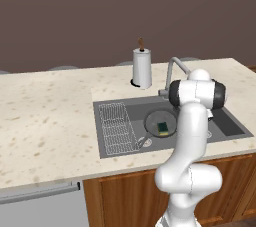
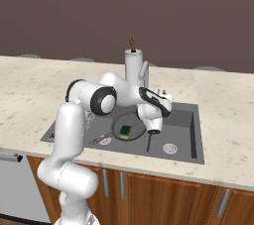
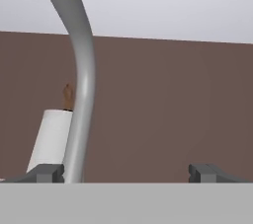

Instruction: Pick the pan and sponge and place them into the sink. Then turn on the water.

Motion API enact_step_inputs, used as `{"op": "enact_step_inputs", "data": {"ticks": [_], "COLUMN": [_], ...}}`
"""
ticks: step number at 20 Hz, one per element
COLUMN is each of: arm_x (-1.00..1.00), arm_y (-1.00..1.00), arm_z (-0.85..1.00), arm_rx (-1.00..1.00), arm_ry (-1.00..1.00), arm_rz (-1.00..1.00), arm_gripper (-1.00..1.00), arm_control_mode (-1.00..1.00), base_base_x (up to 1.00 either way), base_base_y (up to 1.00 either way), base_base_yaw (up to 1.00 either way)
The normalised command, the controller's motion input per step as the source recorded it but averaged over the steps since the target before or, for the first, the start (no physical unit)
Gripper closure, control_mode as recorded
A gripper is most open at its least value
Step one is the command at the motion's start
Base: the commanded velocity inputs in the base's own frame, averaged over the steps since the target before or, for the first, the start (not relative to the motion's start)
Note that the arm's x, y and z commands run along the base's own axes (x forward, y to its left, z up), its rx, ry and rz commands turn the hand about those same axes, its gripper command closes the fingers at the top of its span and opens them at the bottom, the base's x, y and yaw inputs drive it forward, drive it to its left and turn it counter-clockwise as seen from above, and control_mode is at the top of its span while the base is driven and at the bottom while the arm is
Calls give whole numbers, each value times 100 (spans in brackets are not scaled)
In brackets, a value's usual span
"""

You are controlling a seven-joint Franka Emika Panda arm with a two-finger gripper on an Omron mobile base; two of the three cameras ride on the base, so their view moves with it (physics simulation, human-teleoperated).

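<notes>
Hand view looks along the gripper (image 3: 126, 173), its jaws spread wide and holding nothing, toward the curved grey faucet (image 3: 79, 70), which rises just inside one fingertip, with the white paper towel roll (image 3: 49, 141) behind it. From the left base view, the pan (image 1: 160, 122) lies in the dark sink (image 1: 225, 123) with the sponge (image 1: 163, 128) resting inside it. Only the water seems left to turn on. One risk: the hand sits close beside the spout, so a sideways move could knock the neck instead of working the tap.
</notes>
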Motion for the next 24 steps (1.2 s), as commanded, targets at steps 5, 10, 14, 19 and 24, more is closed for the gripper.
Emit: {"op": "enact_step_inputs", "data": {"ticks": [5,10,14,19,24], "arm_x": [23,22,25,25,26], "arm_y": [0,0,-3,-11,-14], "arm_z": [-5,-14,-21,-10,0], "arm_rx": [0,0,0,0,2], "arm_ry": [0,0,0,0,0], "arm_rz": [0,0,0,0,0], "arm_gripper": [-100,-100,-100,-100,-100], "arm_control_mode": [-100,-100,-100,-100,-100], "base_base_x": [0,0,0,0,0], "base_base_y": [0,0,0,0,0], "base_base_yaw": [0,0,0,0,0]}}
